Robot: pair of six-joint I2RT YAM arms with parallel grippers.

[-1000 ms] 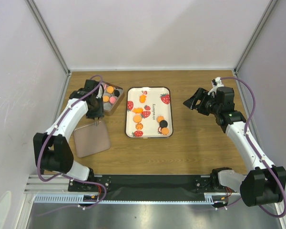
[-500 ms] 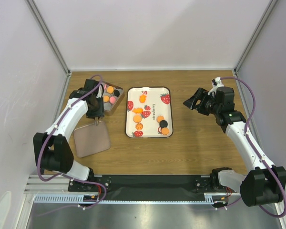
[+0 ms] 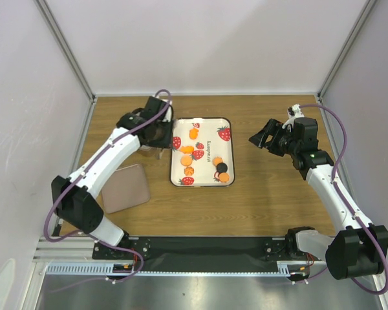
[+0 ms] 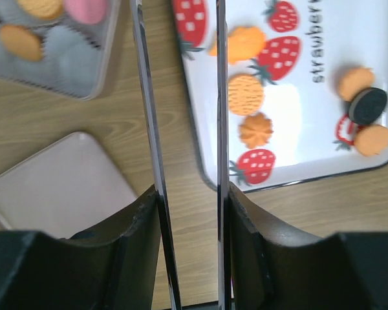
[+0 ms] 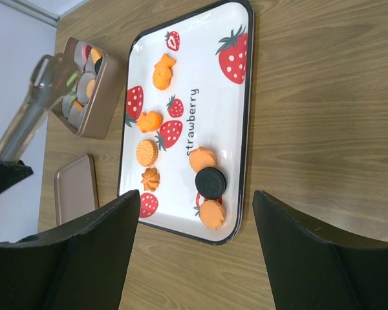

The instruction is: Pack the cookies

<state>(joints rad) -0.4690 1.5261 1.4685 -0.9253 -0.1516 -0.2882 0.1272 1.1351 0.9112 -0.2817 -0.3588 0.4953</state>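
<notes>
Several orange cookies (image 3: 186, 159) and one black cookie (image 3: 222, 168) lie on a white strawberry-print tray (image 3: 202, 119). More cookies (image 4: 19, 42) sit in paper cups inside a brown box (image 4: 84, 90), which my left arm mostly hides from the top view. My left gripper (image 3: 156, 137) is shut on metal tongs (image 4: 149, 97), and the blades hang over the wood at the tray's left edge, with nothing between them. In the left wrist view an orange cookie (image 4: 246, 93) lies just right of the blades. My right gripper (image 3: 258, 137) hovers open and empty to the right of the tray.
The box's flat brown lid (image 3: 124, 188) lies on the wooden table in front of the box, left of the tray. Grey walls close in the table on the left, back and right.
My left arm has swung right with the tongs, from above the lid and box over to the tray's left edge. The right arm has not moved.
</notes>
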